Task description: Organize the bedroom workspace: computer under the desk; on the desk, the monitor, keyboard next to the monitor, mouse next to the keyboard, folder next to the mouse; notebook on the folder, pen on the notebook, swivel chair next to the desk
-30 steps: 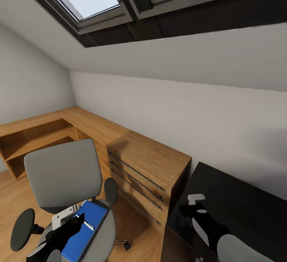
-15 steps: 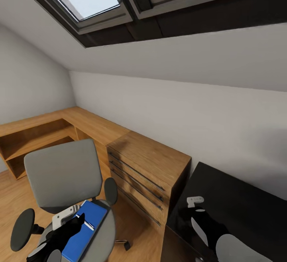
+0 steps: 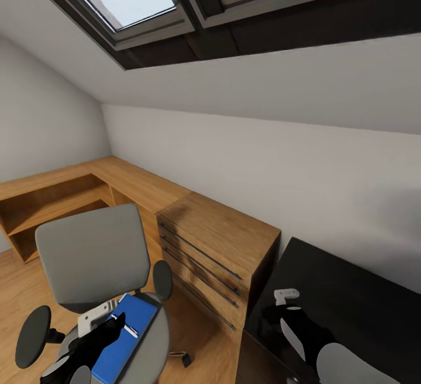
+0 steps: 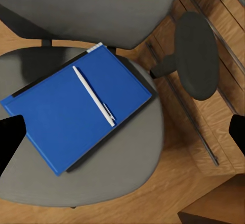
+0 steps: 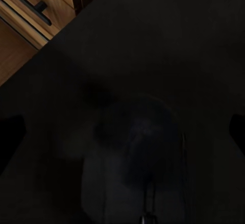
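1. The blue folder [image 4: 76, 114] lies flat on the seat of the swivel chair [image 3: 93, 255], with a white pen [image 4: 94, 96] resting across it.
2. The left claw [image 4: 122, 132] hangs above the folder with its fingers spread wide, holding nothing.
3. The right claw [image 5: 122, 127] hovers over the black desk [image 3: 362, 302], fingers apart, above a dim reflection [image 5: 138, 157].
4. The folder looks thin, light and fairly stiff; I'd pinch an edge overhanging the seat.
5. The pen will likely roll off if the folder tilts.
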